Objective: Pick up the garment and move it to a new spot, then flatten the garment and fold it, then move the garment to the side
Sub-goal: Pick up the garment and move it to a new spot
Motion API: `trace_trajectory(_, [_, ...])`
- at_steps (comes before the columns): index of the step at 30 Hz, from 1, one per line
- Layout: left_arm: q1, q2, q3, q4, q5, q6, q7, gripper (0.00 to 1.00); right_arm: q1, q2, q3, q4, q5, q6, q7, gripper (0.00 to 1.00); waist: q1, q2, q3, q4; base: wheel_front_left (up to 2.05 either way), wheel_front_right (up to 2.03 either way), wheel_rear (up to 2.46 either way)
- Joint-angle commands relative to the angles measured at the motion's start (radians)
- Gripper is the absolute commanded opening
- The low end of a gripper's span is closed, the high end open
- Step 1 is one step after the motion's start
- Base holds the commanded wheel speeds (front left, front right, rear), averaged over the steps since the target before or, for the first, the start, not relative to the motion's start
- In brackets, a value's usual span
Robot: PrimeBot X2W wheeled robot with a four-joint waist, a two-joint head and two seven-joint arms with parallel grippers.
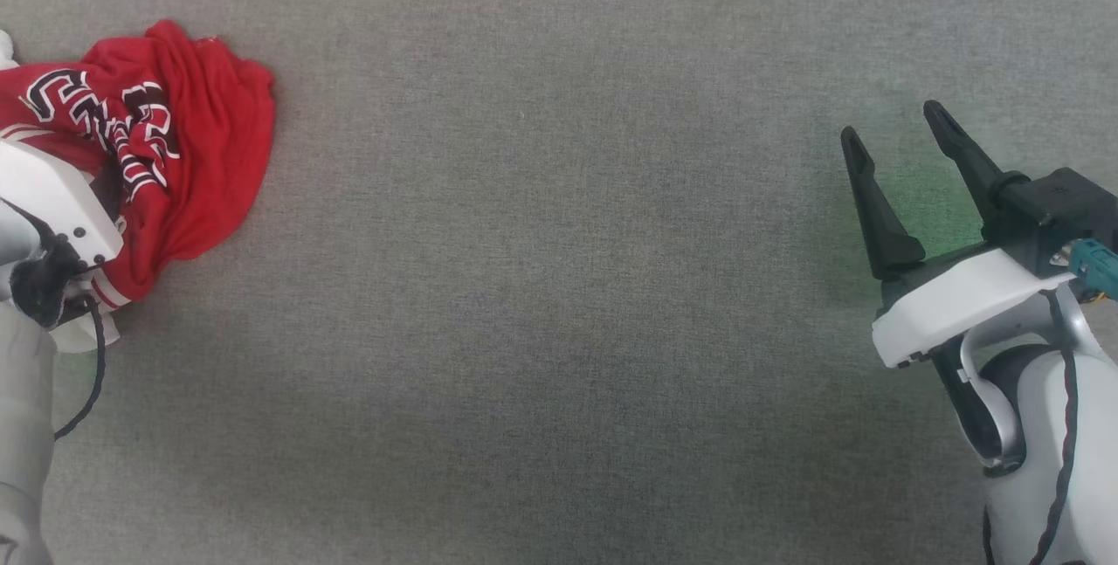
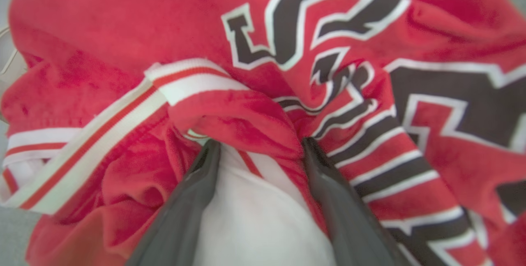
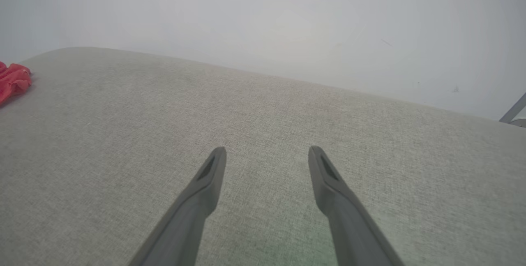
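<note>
The garment point(image 1: 210, 137) lies crumpled at the far left of the grey surface, red with black white-outlined lettering. My left arm's white wrist point(image 1: 52, 198) covers its near-left part. In the left wrist view the garment point(image 2: 123, 19) is close up, with striped trim point(image 2: 82, 142). My left gripper point(image 2: 259, 144) is open, its fingertips point(image 2: 209, 151) pushed into the folds, with a red fold and white cloth between them. My right gripper point(image 1: 893, 123) hovers open and empty at the far right. The right gripper point(image 3: 267, 150) points across bare fabric, with the garment point(image 3: 14, 79) far off at the left edge.
The grey woven surface point(image 1: 559, 285) stretches wide between the two arms. In the right wrist view its far edge point(image 3: 287, 79) meets a pale wall, and a thin metal bar point(image 3: 513, 112) shows at the right edge.
</note>
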Motion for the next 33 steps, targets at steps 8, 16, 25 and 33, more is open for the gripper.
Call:
trace_trajectory(8, [-0.024,0.043,-0.036,0.011,0.024,-0.003,-0.1,0.0,0.013,0.014,-0.018,0.025,-0.003,0.0,-0.022,1.0,0.0,0.0,-0.06,0.008,0.0,0.0,0.0])
trace_trajectory(16, [-0.036,0.103,-0.095,-0.083,0.059,-0.004,-0.264,0.0,0.056,0.047,-0.04,0.073,0.002,0.0,-0.063,1.0,0.0,0.0,-0.184,0.024,0.0,0.0,0.0])
trace_trajectory(25, [-0.065,0.178,-0.155,-0.264,0.08,-0.004,-0.309,0.0,0.097,0.074,-0.058,0.112,0.014,0.0,-0.097,1.0,0.0,0.0,-0.315,0.053,0.0,0.0,0.0])
trace_trajectory(33, [-0.061,0.24,-0.175,-0.526,0.092,0.009,-0.201,0.0,0.116,0.093,-0.057,0.129,0.025,0.0,-0.116,1.0,0.0,0.0,-0.393,0.058,0.0,0.0,0.0])
